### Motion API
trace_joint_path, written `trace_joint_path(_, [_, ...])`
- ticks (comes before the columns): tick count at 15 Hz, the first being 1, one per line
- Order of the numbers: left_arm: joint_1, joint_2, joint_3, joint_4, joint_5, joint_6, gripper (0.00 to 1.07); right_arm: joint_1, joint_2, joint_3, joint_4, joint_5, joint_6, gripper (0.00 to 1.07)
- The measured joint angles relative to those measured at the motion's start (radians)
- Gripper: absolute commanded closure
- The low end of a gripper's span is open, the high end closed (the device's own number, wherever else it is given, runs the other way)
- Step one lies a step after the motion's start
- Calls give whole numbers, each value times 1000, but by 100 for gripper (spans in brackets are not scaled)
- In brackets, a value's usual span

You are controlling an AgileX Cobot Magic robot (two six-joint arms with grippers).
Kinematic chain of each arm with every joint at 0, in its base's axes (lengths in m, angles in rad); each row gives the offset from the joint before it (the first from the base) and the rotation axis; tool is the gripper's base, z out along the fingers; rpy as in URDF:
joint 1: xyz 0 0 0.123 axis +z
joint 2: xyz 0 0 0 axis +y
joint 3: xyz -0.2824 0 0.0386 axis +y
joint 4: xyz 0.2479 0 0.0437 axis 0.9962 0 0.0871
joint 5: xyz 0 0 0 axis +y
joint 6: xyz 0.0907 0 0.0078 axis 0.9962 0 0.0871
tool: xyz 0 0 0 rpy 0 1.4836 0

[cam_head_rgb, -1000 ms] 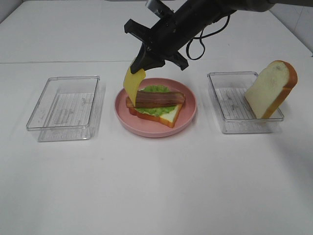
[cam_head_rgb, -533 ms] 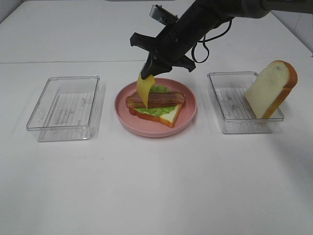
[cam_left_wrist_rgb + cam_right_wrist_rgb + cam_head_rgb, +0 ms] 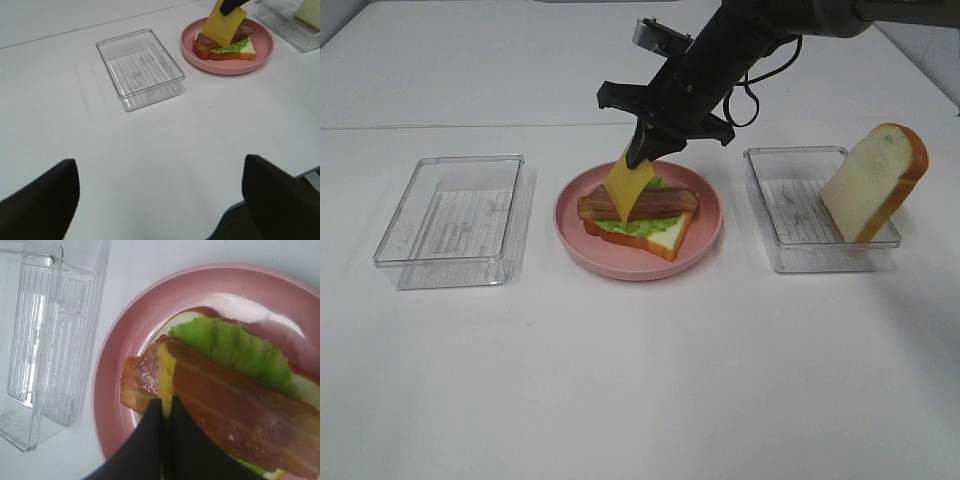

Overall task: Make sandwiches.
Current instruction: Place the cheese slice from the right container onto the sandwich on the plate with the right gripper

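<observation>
Near edge of the white tabletop [image 3: 640, 380] is bare in the ext. view. Left pincer [image 3: 160, 200]: only two dark finger shapes at the frame corners of its wrist view, wide apart, nothing btwn them, well back from the food.

Mid-tabletop, L to R: a clear tray [image 3: 452, 220] w/ nothing in it, the pink plate [image 3: 705, 235], then a second clear tray [image 3: 800, 215] w/ a bread slice [image 3: 873, 182] propped on edge against its right side, crust up.

On the plate sits the half-built sandwich [image 3: 640, 215]: bottom bread, green lettuce, brown bacon strip on top, lying roughly across the plate.

Right pincer [image 3: 645, 148] reaches in from the far right, above the middle of the plate, tips pointing down. It's pinched tight on the top edge of a yellow cheese slice [image 3: 627, 187]; wrist view shows both fingers [image 3: 150, 440] pressed against the slice seen edge-on. The cheese hangs straight below the tips, its lower corner in front of the middle-left of the bacon. Can't tell if it's touching the bacon or just over it.

Beyond the plate, only the dark arm and its cable loop.
</observation>
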Motion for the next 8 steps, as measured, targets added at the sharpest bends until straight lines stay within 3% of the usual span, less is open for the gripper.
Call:
trace_joint_path(1, [0,0,0,0,0,0,23,0,0,0,-19,-1,7,107])
trace_joint_path(3, [0,0,0,0,0,0,23,0,0,0,-67,-1,39,92])
trace_joint_path(4, [0,0,0,0,0,0,23,0,0,0,-85,-1,53,79])
trace_joint_path(5, [0,0,0,0,0,0,23,0,0,0,-93,2,58,53])
trace_joint_path(6, [0,0,0,0,0,0,23,0,0,0,-94,6,58,40])
trace_joint_path(8, [0,0,0,0,0,0,23,0,0,0,-94,17,58,28])
